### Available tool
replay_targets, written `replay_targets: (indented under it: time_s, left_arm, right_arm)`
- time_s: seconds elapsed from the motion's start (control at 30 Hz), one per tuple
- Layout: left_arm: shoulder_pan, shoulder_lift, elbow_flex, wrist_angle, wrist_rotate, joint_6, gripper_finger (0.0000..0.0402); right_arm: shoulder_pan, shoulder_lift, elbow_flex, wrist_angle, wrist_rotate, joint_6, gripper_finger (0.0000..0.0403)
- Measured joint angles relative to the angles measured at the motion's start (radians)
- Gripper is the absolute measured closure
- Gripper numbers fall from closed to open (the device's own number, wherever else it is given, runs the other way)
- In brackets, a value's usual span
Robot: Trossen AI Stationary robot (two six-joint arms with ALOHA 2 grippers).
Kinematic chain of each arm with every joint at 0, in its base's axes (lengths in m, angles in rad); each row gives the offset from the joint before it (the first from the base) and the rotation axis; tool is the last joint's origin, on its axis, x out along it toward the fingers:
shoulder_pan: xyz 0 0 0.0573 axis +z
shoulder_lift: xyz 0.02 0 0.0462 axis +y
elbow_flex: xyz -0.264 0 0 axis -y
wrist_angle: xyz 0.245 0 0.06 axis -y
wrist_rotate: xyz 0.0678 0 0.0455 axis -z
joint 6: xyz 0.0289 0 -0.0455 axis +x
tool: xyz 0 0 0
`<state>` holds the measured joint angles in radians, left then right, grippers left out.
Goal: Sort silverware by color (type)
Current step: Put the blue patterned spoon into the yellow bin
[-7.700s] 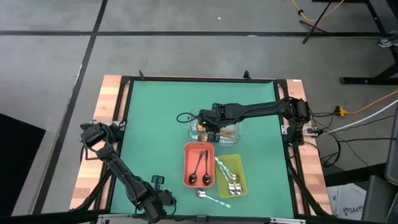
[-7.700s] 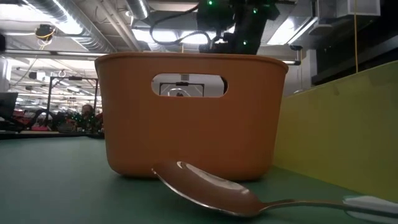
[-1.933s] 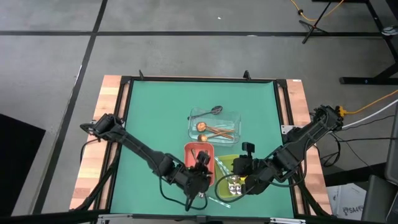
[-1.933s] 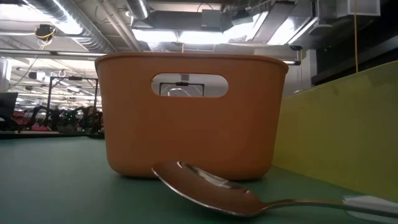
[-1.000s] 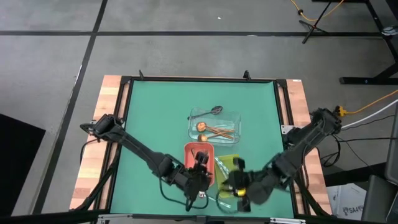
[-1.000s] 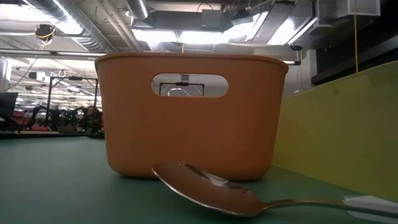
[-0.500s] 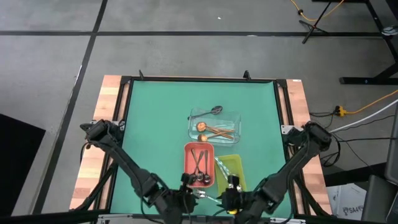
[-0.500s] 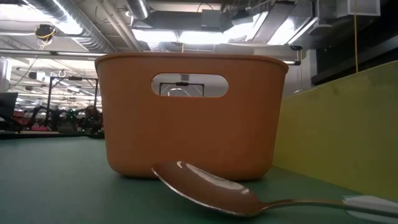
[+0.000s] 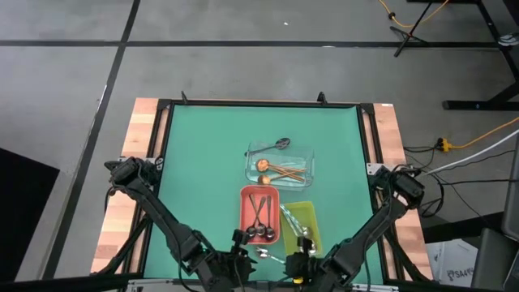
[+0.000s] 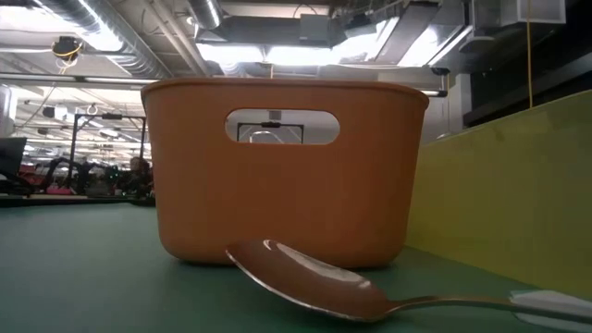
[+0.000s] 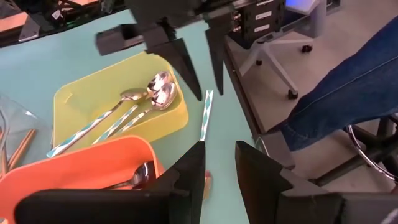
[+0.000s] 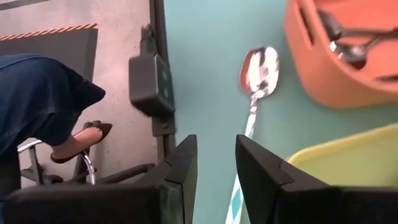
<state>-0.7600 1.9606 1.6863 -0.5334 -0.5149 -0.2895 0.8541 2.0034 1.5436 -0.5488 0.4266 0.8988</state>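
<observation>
Spoon [image 9: 265,255] bottom centre on counter [image 9: 203,178]: light, stiff, slick; grab mid-handle. Left gripper [image 11: 217,163] and right gripper [image 12: 214,155] narrowly parted, empty.

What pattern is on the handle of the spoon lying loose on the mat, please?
Teal and white diagonal stripes on the loose spoon's handle, clearest in the left wrist view.

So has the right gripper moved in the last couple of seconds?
Yes. The right gripper has pulled back from the yellow tray to the table's near edge.

Three trays [image 9: 261,195]; three silver spoons [image 11: 163,93] in the yellow one.
</observation>
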Motion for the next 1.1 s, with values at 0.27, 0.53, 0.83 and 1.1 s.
replay_targets:
  time_s: [0.27,0.53,0.83,1.1]
  left_arm:
    - [0.004,0.000,0.000,0.001,-0.002,0.003,0.0319]
    - [0.005,0.000,0.000,0.002,-0.001,0.004,0.0319]
    - [0.005,0.000,0.000,0.004,-0.001,0.004,0.0319]
    - [0.005,0.000,0.000,0.004,-0.001,0.004,0.0319]
  right_arm:
    - [0.031,0.053,0.000,-0.003,-0.029,0.048,0.0303]
    - [0.012,0.094,0.000,-0.002,-0.027,0.051,0.0303]
    - [-0.028,0.097,0.000,-0.059,-0.018,0.051,0.0303]
    - [-0.069,0.097,0.000,-0.077,-0.029,0.051,0.0303]
